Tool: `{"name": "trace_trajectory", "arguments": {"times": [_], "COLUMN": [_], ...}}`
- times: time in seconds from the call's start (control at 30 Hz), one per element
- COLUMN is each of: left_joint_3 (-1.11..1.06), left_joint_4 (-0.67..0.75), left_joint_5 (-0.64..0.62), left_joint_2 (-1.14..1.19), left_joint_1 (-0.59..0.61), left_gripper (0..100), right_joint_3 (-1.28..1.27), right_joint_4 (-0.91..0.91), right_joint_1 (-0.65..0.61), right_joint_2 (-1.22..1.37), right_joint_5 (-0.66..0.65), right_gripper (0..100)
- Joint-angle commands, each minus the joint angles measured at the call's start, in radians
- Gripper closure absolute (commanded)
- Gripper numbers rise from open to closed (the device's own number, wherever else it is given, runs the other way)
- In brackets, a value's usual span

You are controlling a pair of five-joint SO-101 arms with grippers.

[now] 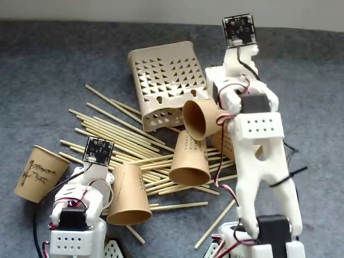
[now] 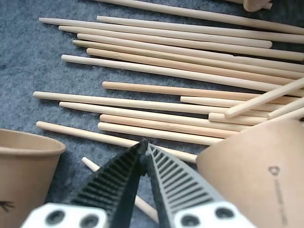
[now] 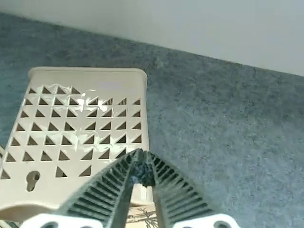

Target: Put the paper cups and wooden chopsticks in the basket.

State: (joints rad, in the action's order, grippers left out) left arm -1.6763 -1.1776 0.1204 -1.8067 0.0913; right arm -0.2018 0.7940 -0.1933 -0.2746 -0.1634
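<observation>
Left gripper: the left gripper (image 2: 144,145) is pinched right down. Its ribbed jaws meet at the tips with nothing between them. It hangs just above the pale wooden chopsticks (image 2: 142,88), with a cup on either side.

Right gripper: the right gripper (image 3: 141,164) has its tips pressed together too, at the edge of the cream plastic basket (image 3: 85,118). A sliver of printed paper shows between the jaws near their base, and I can't tell whether it's gripped.

Basket: there's one, lying on the grey carpet (image 1: 43,64) at the far middle. A face of triangular holes is turned up, and its long axis runs far to near.

Paper cups: I count five brown paper cups.
- The printed cup (image 1: 38,173) is far left on its side, mouth end away from the arms.
- The plain cup (image 1: 126,196) sits beside the left arm, base far and mouth near.
- The middle cup (image 1: 189,156) lies the same way on top of the sticks.
- The sideways cup (image 1: 201,118) is against the right arm, mouth facing left.
- The hidden cup (image 1: 221,145) is mostly behind that arm.

Chopsticks: well over a dozen, but they overlap too much for an exact count. Most are fanned across the carpet with their long axes running far-left to near-right. A few strays near the arms slant other ways.
</observation>
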Motion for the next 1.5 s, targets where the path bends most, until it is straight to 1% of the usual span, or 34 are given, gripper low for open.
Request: {"name": "trace_trajectory", "arguments": {"times": [0.0,0.17,0.27,0.4,0.53,0.6,0.8,0.87,1.0,1.07,1.23,1.47], "left_joint_3": [-0.019,-0.019,-0.019,-0.019,-0.019,-0.019,-0.019,-0.019,-0.019,-0.019,-0.019,-0.019], "left_joint_4": [-0.002,-0.002,-0.002,-0.002,-0.002,-0.002,-0.002,-0.002,-0.002,-0.002,-0.002,-0.002], "left_joint_5": [-0.002,-0.002,-0.002,-0.002,-0.002,-0.002,-0.002,-0.002,-0.002,-0.002,-0.002,-0.002], "left_joint_2": [-0.002,-0.002,-0.002,-0.002,-0.002,-0.002,-0.002,-0.002,-0.002,-0.002,-0.002,-0.002], "left_joint_1": [-0.01,-0.01,-0.01,-0.01,-0.01,-0.01,-0.01,-0.01,-0.01,-0.01,-0.01,-0.01], "left_gripper": [99,99,99,99,99,99,99,99,99,99,99,99], "right_joint_3": [0.054,0.05,0.051,0.062,0.102,0.113,0.12,0.12,0.114,0.114,0.091,-0.082], "right_joint_4": [-0.068,-0.048,0.045,0.239,0.372,0.401,0.397,0.372,0.32,0.294,0.191,-0.059], "right_joint_1": [-0.038,-0.079,-0.079,-0.073,-0.077,-0.077,-0.077,-0.077,-0.071,-0.061,-0.033,-0.024], "right_joint_2": [0.085,0.191,0.234,0.243,0.232,0.232,0.234,0.232,0.232,0.232,0.236,0.236], "right_joint_5": [0.008,0.003,0.002,-0.002,-0.115,-0.152,-0.213,-0.207,-0.21,-0.21,-0.21,-0.215], "right_gripper": [99.1,99.1,99.1,99.1,99.1,99.1,97.9,93.0,77.9,74.3,74.2,74.2]}}
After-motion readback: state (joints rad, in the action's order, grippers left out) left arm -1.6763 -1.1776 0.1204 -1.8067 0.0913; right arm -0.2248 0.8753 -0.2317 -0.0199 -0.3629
